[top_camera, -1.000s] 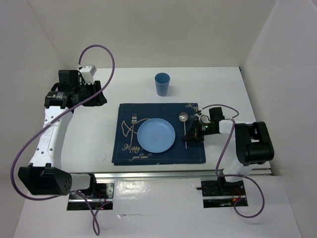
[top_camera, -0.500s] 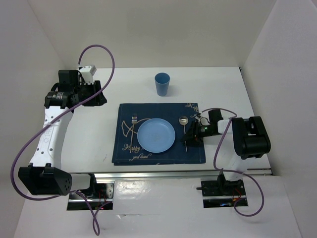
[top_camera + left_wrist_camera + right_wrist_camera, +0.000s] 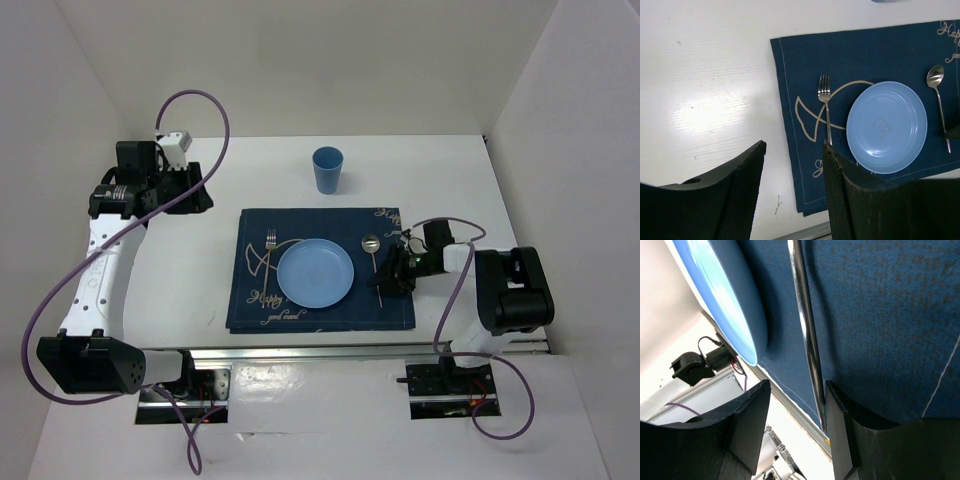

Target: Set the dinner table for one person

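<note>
- Parted since a second ago: jaws of the right pincer [image 3: 388, 276], then clamped on the spoon [image 3: 373, 262] handle, now let go of it.
- One white surface [image 3: 450, 170], metal rail [image 3: 300, 350] along the near edge, carrying everything else.
- One dark blue placemat [image 3: 330, 318] with pale print, flat at the middle of the surface, just beyond the rail.
- Two pincers. Left pincer [image 3: 188, 188] held above bare surface at the far left, well apart from the placemat, fingers spread, nothing between them. Right pincer low over the placemat's right side, fingers spread either side of the spoon handle, not gripping it.
- One light blue plate [image 3: 314, 272], centred on the placemat.
- One blue cup [image 3: 327, 170], upright on bare surface beyond the placemat's far edge, apart from it.
- One fork [image 3: 271, 255], on the placemat just left of the plate, tines toward the far side.
- One spoon, on the placemat just right of the plate, bowl at the far end, handle lying flat, closer to one finger than the other in the right wrist view.
</note>
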Tool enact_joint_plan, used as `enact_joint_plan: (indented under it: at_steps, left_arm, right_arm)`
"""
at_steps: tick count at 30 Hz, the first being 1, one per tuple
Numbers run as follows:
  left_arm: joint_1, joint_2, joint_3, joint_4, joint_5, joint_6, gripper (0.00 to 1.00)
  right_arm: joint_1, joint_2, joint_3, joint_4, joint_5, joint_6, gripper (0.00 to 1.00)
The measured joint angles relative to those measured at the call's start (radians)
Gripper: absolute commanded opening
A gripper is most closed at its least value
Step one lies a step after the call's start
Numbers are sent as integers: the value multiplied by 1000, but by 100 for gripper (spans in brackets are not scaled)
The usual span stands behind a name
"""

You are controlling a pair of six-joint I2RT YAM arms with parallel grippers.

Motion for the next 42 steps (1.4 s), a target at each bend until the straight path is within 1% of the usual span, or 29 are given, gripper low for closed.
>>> enact_joint_plan:
  at_steps: [15, 21, 22, 25, 28, 32, 33, 36, 38, 39, 40, 42]
  left_arm:
    - [1, -1, -11, 0, -5, 0, 57]
    - [1, -1, -11, 1, -4, 0, 57]
    - [1, -1, -11, 1, -4, 0, 57]
    - [1, -1, -11, 0, -4, 0, 57]
    - [1, -1, -11, 1, -4, 0, 57]
    - [1, -1, -11, 1, -4, 1, 57]
    - [1, -1, -11, 0, -4, 1, 57]
    - [1, -1, -11, 0, -4, 1, 57]
    - [1, -1, -11, 0, -4, 1, 57]
    - [1, -1, -11, 0, -4, 1, 57]
    - [1, -1, -11, 0, -4, 1, 57]
    - [1, -1, -11, 0, -4, 1, 57]
  right_arm:
    - [9, 2, 0, -17, -2, 15, 55]
    - [90, 17, 40, -59, 59, 19, 55]
    - [100, 18, 46, -66, 69, 22, 54]
    - [114, 18, 63, -95, 106, 32, 53]
    - [114, 18, 93, -145, 165, 45, 50]
    - [114, 18, 141, -206, 277, 53, 38]
    - [114, 18, 153, -220, 306, 53, 33]
    - [137, -1, 187, -267, 413, 61, 30]
    - [193, -40, 219, -305, 505, 78, 30]
    - [227, -63, 235, -320, 541, 84, 32]
    - [267, -89, 258, -340, 586, 91, 37]
    - [327, -136, 313, -375, 659, 104, 42]
